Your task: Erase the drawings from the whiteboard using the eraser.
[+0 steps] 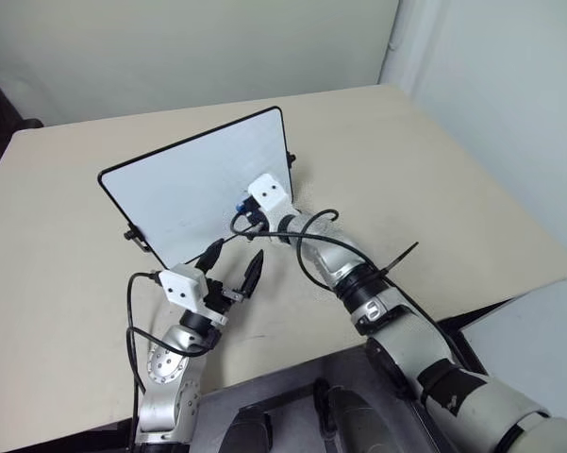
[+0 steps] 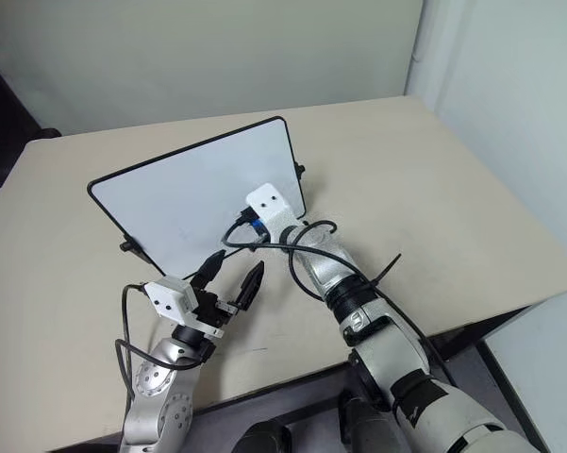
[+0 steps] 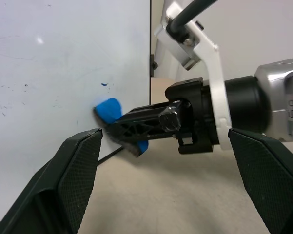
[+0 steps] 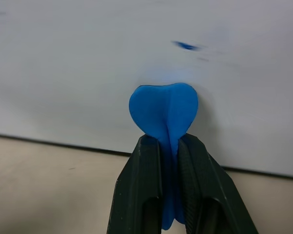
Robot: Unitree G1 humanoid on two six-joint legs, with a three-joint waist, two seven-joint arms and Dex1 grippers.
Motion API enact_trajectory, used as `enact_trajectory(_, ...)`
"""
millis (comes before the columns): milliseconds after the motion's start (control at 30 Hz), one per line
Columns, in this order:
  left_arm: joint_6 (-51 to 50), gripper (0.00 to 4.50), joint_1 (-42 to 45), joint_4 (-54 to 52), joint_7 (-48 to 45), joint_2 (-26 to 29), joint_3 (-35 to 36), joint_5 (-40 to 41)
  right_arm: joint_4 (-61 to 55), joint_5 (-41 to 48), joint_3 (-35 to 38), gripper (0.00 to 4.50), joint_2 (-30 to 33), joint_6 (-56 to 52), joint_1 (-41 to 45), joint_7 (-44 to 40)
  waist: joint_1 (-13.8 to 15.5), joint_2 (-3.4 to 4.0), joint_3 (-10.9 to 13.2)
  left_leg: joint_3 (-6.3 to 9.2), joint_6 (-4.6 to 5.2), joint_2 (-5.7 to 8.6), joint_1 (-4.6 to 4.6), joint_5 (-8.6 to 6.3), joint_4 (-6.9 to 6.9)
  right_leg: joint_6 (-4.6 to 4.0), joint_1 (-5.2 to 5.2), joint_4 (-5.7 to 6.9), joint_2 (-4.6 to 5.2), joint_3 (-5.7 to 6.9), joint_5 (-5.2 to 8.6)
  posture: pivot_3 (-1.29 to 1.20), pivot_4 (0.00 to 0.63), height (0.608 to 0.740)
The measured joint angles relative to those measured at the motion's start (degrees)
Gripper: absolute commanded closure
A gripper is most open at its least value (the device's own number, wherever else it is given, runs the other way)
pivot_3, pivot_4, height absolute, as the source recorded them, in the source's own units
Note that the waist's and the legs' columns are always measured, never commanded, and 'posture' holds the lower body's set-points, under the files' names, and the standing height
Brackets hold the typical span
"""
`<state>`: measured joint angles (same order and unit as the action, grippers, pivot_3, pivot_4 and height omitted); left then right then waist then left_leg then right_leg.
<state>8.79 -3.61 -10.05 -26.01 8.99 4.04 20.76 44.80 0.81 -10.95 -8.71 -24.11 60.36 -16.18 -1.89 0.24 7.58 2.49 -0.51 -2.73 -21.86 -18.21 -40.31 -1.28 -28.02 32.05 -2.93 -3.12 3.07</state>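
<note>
A: Where's the eraser [image 4: 165, 113]?

B: Pinched between the closed fingers of the right gripper [image 4: 169, 161], its blue tip pressed flat against the whiteboard [image 1: 189, 184] low on the face, near the right edge.

A: And the drawings?

B: A small blue mark [image 4: 186, 46] sits just above the eraser; possibly faint smears around it, hard to say.

A: The left gripper [image 1: 234, 272]?

B: Fingers spread open and empty above the bench [image 1: 66, 245], close before the board's lower edge

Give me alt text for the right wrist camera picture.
The right gripper, shut on the blue eraser, presses it against the whiteboard just above the board's lower edge. A small blue mark remains on the board above the eraser.
</note>
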Motion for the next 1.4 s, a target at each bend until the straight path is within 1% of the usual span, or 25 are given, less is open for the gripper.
enact_trajectory(100, 0.00, 0.00, 0.08, 0.05, -0.11, -0.01, -0.04, 0.00, 1.59, 0.51, 2.99, 4.25, -0.09, 0.06, 0.92, 2.32, 0.01, 0.00, 0.00, 0.01, 0.06, 0.02, 0.00, 0.03, 0.00, 0.04, 0.00, 0.00, 0.00, 0.00, -0.03, 0.00, 0.150, 0.740)
enact_trajectory(200, 0.00, 0.00, 0.39, 0.26, -0.17, -0.01, -0.05, 0.00, 2.16, 1.54, 5.35, 4.25, -0.13, 0.06, 1.41, 2.92, 0.00, 0.00, 0.00, 0.01, 0.06, 0.03, 0.00, 0.04, 0.00, 0.05, -0.01, 0.00, 0.00, 0.01, -0.04, 0.00, 0.150, 0.740)
enact_trajectory(433, 0.00, 0.00, 1.05, 0.97, -0.21, -0.01, -0.05, 0.00, 0.69, 1.99, 5.73, 4.25, -0.28, -1.65, 1.44, 0.98, -0.33, 0.00, 0.00, -0.02, 0.02, 0.02, -0.03, 0.01, 0.04, 0.07, -0.08, -0.04, -0.01, 0.01, -0.06, 0.00, 0.150, 0.740)
enact_trajectory(867, 0.00, 0.00, 0.80, 1.00, -0.21, -0.02, -0.05, 0.02, -8.42, 3.64, 6.08, 4.25, -0.37, -7.42, 3.14, -0.91, -0.53, 0.00, 0.00, -0.09, 0.00, 0.01, -0.07, 0.00, 0.07, 0.06, -0.19, -0.05, -0.01, 0.01, -0.07, 0.00, 0.150, 0.740)
enact_trajectory(1067, 0.00, 0.00, 0.58, 1.00, -0.21, -0.21, -0.09, 0.02, -9.49, 3.38, 4.92, 4.25, -0.38, -8.08, 3.25, -1.83, -0.53, 0.00, 0.00, -0.11, 0.00, 0.01, -0.06, -0.01, 0.07, 0.06, -0.19, -0.05, -0.01, 0.00, -0.06, 0.00, 0.150, 0.740)
enact_trajectory(1300, 0.00, 0.00, 0.58, 1.00, -0.23, -0.35, -0.55, 0.00, -5.35, 1.30, -0.12, 4.25, -0.55, -9.58, 1.70, -4.39, -0.48, -0.01, 0.00, -0.10, 0.00, 0.01, -0.05, 0.00, 0.05, 0.06, -0.18, -0.05, -0.01, 0.00, -0.10, 0.00, 0.150, 0.740)
enact_trajectory(1400, 0.00, 0.00, 0.50, 1.00, -0.19, -0.35, -0.56, -0.03, -3.74, 1.17, -0.76, 4.25, -0.52, -10.35, 1.50, -4.62, -0.33, -0.01, -0.01, -0.10, 0.00, 0.01, -0.07, 0.00, 0.04, 0.07, -0.18, -0.05, -0.01, 0.00, -0.10, 0.00, 0.150, 0.740)
